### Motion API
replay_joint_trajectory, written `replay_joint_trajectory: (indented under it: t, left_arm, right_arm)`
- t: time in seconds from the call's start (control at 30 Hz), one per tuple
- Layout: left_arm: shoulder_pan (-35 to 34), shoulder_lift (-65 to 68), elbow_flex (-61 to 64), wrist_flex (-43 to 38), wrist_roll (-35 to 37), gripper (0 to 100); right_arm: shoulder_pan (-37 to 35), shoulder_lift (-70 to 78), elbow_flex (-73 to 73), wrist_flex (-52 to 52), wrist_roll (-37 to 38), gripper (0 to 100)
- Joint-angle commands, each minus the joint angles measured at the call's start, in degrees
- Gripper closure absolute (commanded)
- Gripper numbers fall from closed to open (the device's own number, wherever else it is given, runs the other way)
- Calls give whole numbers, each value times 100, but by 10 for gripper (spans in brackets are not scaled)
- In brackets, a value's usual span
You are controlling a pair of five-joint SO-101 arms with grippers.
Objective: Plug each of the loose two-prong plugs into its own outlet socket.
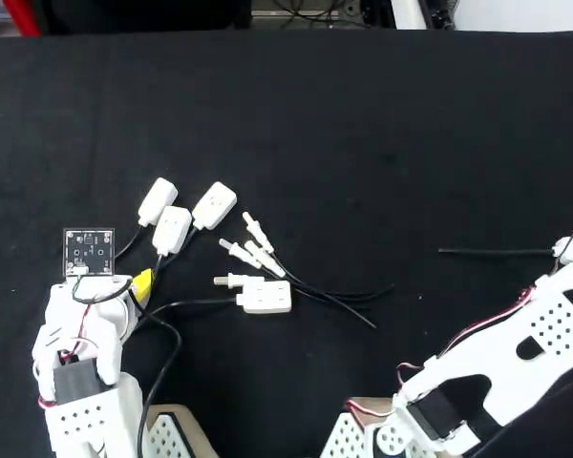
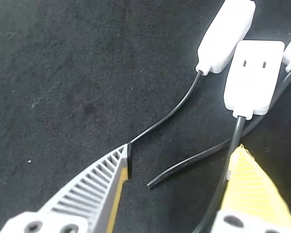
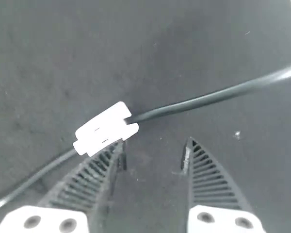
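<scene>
Well, your left gripper [image 1: 134, 283] sits in the lower left of the high view, jaws apart and clamping nothing. In the left wrist view its grey finger [image 2: 104, 182] and yellow finger [image 2: 247, 189] stand wide of each other, with black cables [image 2: 184, 104] crossing the gap. Three sockets [image 1: 172, 229] lie bunched just above that gripper in the high view. The middle one lies face up just beyond the yellow tip, and its cable runs down alongside that finger.

The small plugs [image 1: 241, 253] lie loose right of the sockets, near the frame's centre. A fourth socket [image 1: 265, 296] lies just below them, its cable leaving to the left. None of the plugs is in a socket, and all lie to the right of your left gripper, apart from it. A small square board [image 1: 88, 250] is mounted on top of the left gripper.

Your right gripper [image 3: 155, 148] is at the right edge of the high view, at mid height, well apart from the plugs. It is also spread open and empty. A white connector [image 3: 105, 128] on a black cable lies against the tip of one finger; you cannot tell whether it is a plug or a socket
</scene>
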Motion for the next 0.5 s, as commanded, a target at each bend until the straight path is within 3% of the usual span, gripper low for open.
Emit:
replay_joint_trajectory:
  t: [0.0, 0.27, 0.47]
  left_arm:
    - [-22, -9, 101, -79, -70, 683]
    - [-22, -9, 101, -79, -70, 683]
    - [-13, -9, 101, -79, -70, 683]
  right_arm:
    - [0, -971, -127, 220, -273, 814]
    - [-765, -2378, 40, 229, -281, 815]
    - [-1705, -3732, 2325, 229, -281, 817]
